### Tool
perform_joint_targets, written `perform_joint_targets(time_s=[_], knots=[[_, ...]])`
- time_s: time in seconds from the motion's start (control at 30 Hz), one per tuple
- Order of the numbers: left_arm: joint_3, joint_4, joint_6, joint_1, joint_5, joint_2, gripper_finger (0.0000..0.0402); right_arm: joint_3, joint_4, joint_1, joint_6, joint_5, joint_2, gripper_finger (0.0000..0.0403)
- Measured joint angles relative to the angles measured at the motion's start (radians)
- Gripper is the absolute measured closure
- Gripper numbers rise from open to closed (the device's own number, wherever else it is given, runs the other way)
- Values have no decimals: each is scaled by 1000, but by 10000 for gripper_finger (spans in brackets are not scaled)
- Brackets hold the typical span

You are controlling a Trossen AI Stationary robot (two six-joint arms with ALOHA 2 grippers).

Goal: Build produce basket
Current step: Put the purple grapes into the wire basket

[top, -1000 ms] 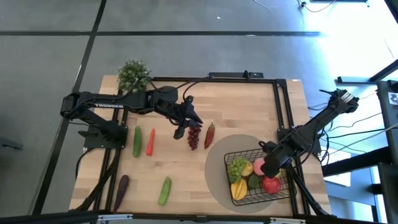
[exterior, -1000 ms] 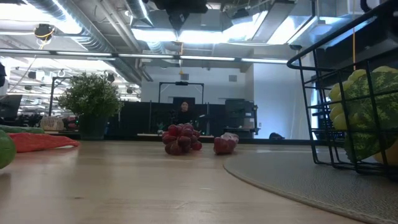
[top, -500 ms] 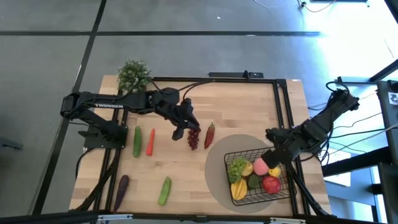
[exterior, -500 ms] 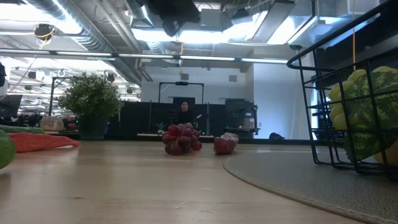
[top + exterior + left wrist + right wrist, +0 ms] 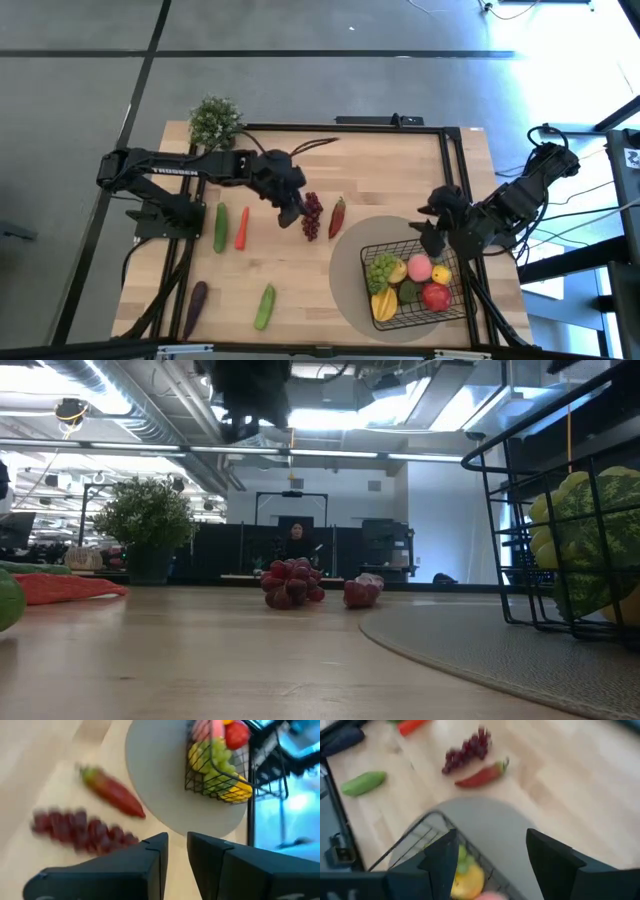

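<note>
The black wire basket (image 5: pixel 415 285) stands on a round grey mat (image 5: pixel 350 265) at the near right. It holds green grapes, a pink peach (image 5: pixel 418 267), a red apple and yellow fruit. My right gripper (image 5: pixel 432 228) is open and empty above the basket's far rim; in its wrist view (image 5: pixel 492 855) nothing lies between the fingers. Dark red grapes (image 5: pixel 312 216) and a red chili (image 5: pixel 338 215) lie on the table at mid-width. My left gripper (image 5: pixel 290 207) hovers just left of the grapes, part open and empty; its wrist view (image 5: pixel 177 845) shows the grapes (image 5: pixel 82 830) below it.
A cucumber (image 5: pixel 220 227) and a carrot (image 5: pixel 242 227) lie left of the grapes. An eggplant (image 5: pixel 195 305) and a second cucumber (image 5: pixel 264 305) lie near the front edge. A potted plant (image 5: pixel 214 120) stands at the far left corner. The red chili lies between grapes and mat.
My right gripper has risen out of the basket and gone toward the table's far edge; the pink peach stays in the basket. My left gripper has turned and come down a little beside the dark red grapes, which have not moved.
</note>
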Motion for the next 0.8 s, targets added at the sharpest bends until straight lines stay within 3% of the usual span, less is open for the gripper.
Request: perform_joint_targets(time_s=[0.17,0.4,0.53,0.67,0.8], knots=[[0,-122,-224,-24,41,0,341,0,74,0,-153,142,-1,180],[0,-493,-493,-93,38,0,346,0,196,0,-376,196,-3,180],[0,-588,-622,-138,-1,0,346,0,258,0,-488,210,-12,180],[0,-611,-660,-176,-11,0,346,0,339,-2,-601,214,-40,180],[1,-550,-573,-205,-25,21,346,0,419,-2,-695,214,-74,180]])
